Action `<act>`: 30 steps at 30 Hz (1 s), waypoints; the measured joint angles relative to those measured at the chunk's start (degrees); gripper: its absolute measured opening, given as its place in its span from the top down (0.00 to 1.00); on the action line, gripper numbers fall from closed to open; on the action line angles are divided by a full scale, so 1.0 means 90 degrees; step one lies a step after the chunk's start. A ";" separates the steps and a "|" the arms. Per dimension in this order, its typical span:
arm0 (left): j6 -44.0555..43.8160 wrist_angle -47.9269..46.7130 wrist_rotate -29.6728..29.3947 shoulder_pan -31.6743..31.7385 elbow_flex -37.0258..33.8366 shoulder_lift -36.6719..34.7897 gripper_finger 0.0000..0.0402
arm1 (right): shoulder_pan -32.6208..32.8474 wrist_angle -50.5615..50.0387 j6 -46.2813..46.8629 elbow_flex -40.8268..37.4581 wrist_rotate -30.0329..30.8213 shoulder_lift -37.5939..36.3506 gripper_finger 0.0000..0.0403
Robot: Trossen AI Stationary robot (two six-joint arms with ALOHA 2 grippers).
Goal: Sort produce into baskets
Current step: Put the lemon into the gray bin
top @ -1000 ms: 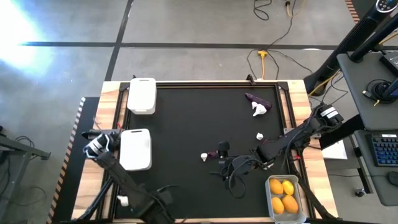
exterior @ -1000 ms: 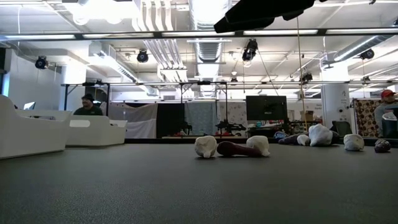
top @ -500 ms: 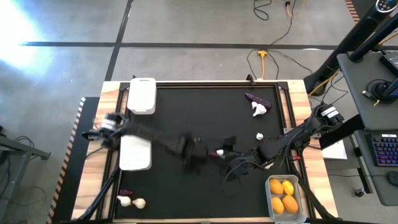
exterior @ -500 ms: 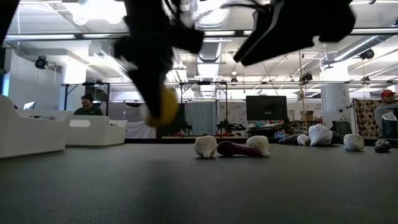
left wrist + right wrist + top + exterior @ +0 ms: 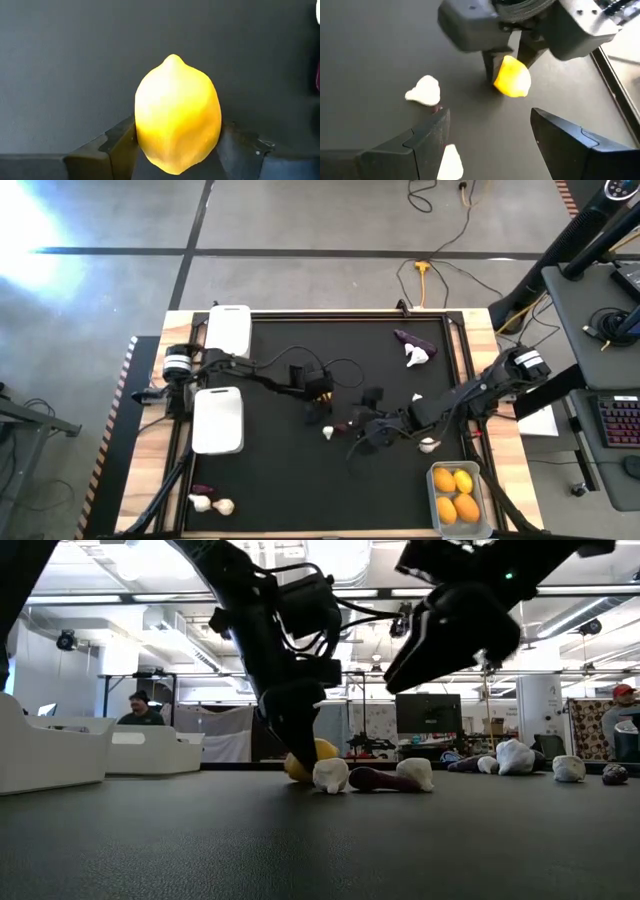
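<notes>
Left gripper point(image 5: 322, 412): reaching to mid-mat, its two dark fingers point(image 5: 120, 145) clasping a rounded yellow lemon-shaped toy fruit point(image 5: 177, 114) low over the black mat point(image 5: 280, 480), just beside a white garlic-like bulb point(image 5: 331, 775) and a dark purple eggplant-like piece point(image 5: 380, 780).

Right gripper point(image 5: 362, 432): hovering near, jaws spread, grasping nothing.

Clear greyish plastic tub point(image 5: 458, 498): sitting at the table's front right corner, carrying yellow and orange fruits.

Two opaque white tubs point(image 5: 218, 420): standing along the left edge.
</notes>
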 joint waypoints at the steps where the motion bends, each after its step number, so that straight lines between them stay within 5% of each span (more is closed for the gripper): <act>1: 0.0002 0.0000 -0.0009 -0.0025 -0.0002 0.0004 0.45 | -0.0088 0.0081 0.0036 -0.0005 -0.0022 0.0030 0.33; 12: 0.0319 0.0222 0.0195 -0.0185 -0.0637 -0.0761 0.40 | -0.1099 0.0974 -0.0648 -0.0003 -0.1729 0.0729 0.23; 20: 0.0173 0.2115 0.0094 -0.0196 -0.2189 -0.2146 0.40 | -0.1456 0.1198 -0.0477 0.0283 -0.1727 0.1016 0.10; 30: -0.0411 0.4075 0.0081 -0.0229 -0.3377 -0.2462 0.40 | -0.1783 0.1165 -0.0475 0.0357 -0.1732 0.1138 0.10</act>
